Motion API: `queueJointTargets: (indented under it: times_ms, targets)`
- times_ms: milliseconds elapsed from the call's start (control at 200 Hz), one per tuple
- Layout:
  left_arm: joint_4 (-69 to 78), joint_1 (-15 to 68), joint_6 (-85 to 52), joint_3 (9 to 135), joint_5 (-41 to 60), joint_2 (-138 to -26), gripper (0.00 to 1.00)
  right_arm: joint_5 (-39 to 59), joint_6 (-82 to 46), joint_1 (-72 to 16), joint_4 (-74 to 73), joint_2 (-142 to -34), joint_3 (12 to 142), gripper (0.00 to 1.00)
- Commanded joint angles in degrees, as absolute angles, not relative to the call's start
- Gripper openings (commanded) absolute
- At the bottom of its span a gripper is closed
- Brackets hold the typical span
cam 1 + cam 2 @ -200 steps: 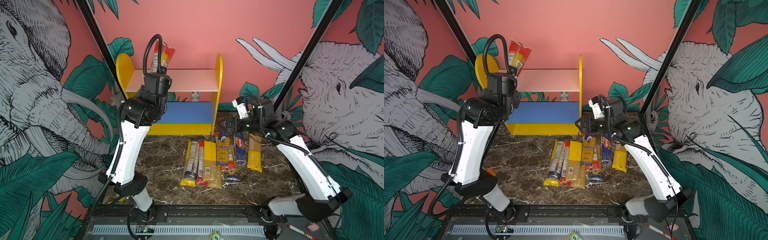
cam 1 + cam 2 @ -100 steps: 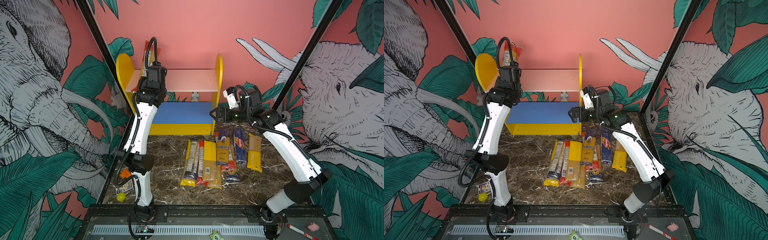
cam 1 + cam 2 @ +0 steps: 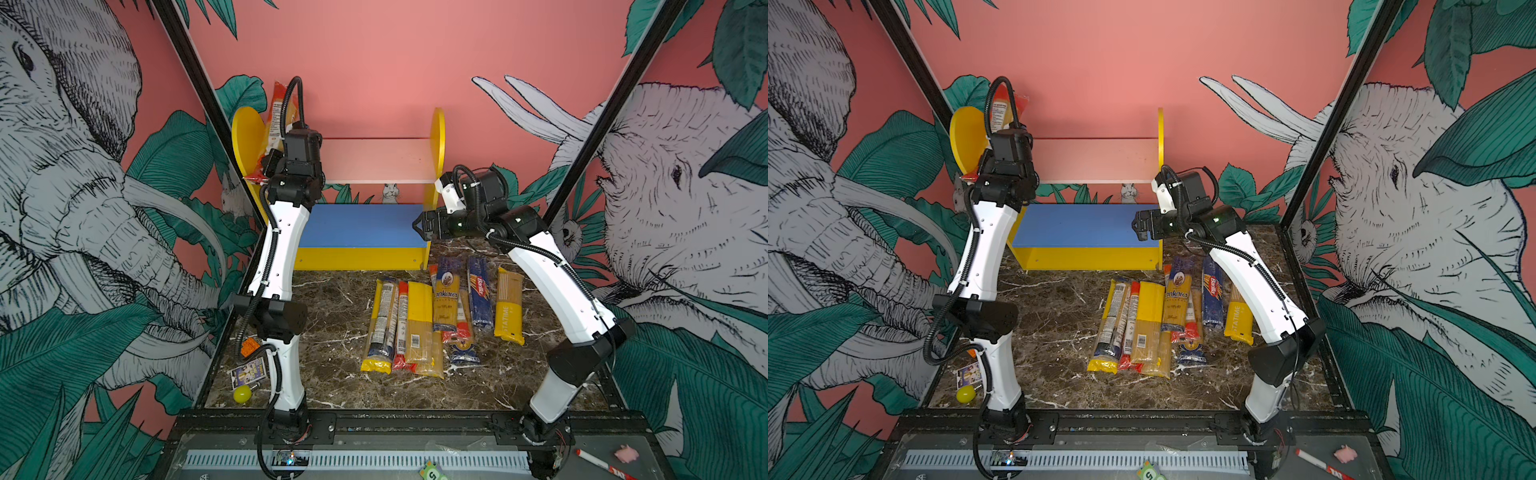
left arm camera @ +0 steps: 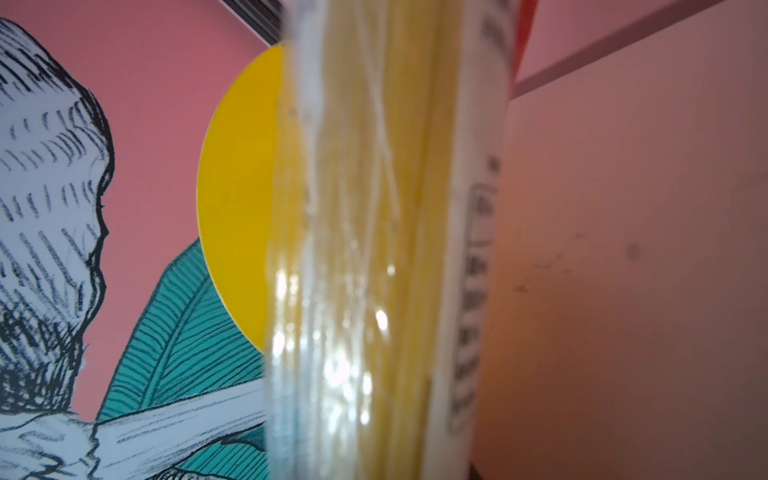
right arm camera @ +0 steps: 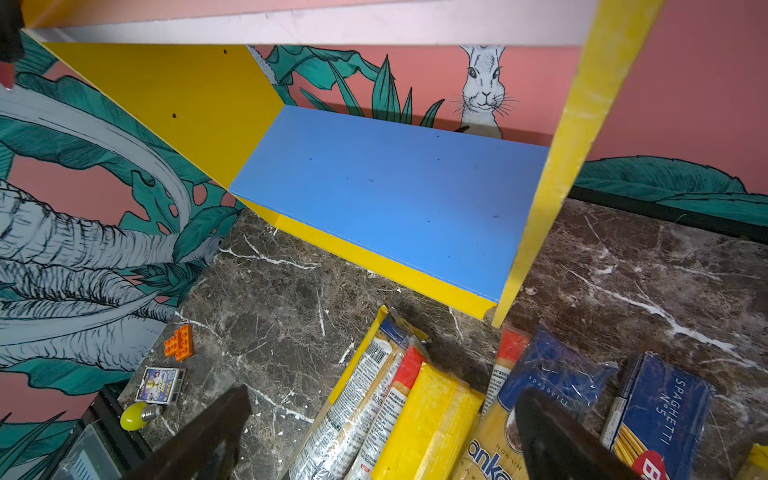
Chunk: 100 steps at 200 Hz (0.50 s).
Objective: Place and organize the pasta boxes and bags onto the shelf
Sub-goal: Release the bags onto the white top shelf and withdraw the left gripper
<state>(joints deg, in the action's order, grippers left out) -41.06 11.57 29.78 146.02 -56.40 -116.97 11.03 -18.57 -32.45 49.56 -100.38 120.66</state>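
Note:
The shelf (image 3: 374, 160) stands at the back, its pale pink upper board and blue lower board (image 5: 395, 195) bare. My left gripper (image 3: 272, 161) is shut on a clear spaghetti bag with red ends (image 3: 277, 120), held upright at the left end of the upper board, by the yellow side panel (image 4: 237, 187). The bag (image 4: 374, 249) fills the left wrist view and hides the jaws. My right gripper (image 3: 419, 226) hangs open and empty in front of the shelf's right side panel. Several pasta packs (image 3: 415, 324) and a dark blue Barilla box (image 3: 480, 295) lie side by side on the marble below it.
An orange brick (image 5: 178, 341), a small card pack (image 5: 160, 384) and a yellow bulb (image 5: 135, 415) lie at the table's front left. Slanted black frame posts (image 3: 195, 79) flank the shelf. A pen (image 3: 598, 463) lies on the front rail.
The left arm stretched out towards the shelf and brought the red-ended bag lower, to the left end of the upper board. The right gripper moved left, from above the packs to the shelf's right side.

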Motion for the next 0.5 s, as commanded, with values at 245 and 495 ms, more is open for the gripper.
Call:
queueJointTargets:
  times_ms: [245,495]
  targets:
    - [-34.9,11.1,28.8,148.9,-56.8,-115.3,0.67,10.0,-17.5,-32.9,53.4,-104.0,128.8,0.99]
    - [-38.1,11.4,23.1,146.0,-53.3,-112.4,0.86,8.4,-17.2,-32.9,55.9,-103.2,128.8,0.99]
